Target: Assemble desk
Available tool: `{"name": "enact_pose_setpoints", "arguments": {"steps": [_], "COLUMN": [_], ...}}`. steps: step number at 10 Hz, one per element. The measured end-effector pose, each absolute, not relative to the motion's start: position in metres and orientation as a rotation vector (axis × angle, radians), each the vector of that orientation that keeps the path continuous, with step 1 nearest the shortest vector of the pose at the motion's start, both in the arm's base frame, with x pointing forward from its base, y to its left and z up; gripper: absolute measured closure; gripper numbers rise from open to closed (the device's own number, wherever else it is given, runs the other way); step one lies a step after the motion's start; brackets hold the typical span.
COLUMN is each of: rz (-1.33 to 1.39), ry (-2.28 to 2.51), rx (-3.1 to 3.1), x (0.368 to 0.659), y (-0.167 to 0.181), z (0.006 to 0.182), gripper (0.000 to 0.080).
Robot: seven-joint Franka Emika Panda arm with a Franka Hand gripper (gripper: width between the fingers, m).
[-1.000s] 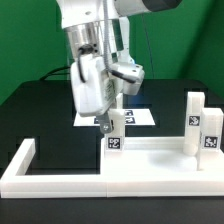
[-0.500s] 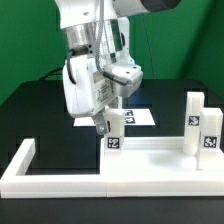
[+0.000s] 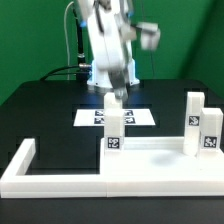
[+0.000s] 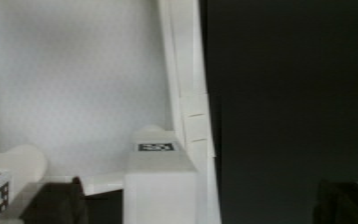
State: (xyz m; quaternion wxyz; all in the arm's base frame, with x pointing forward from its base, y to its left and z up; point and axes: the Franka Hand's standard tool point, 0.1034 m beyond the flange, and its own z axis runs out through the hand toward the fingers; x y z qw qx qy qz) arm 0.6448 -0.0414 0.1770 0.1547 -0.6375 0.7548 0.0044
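The gripper point(image 3: 115, 98) has been raised off the tagged leg point(image 3: 114, 128) and rotated. It is spread open. The leg stands upright on the tabletop point(image 3: 150, 150).

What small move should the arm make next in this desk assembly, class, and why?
Probably lift clear and go for another leg. The gripper sits just above an upright leg on the tabletop. Two more legs already stand at the exterior view's right. Its grip is open.
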Motion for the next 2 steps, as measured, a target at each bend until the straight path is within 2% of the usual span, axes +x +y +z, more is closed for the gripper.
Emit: {"name": "enact_pose_setpoints", "arguments": {"steps": [2], "rz": [0.026], "ry": [2.174], "rx": [-1.823], "x": [0.6432], "y": [-0.0408], "z": [0.1737], "gripper": [0.0150]}}
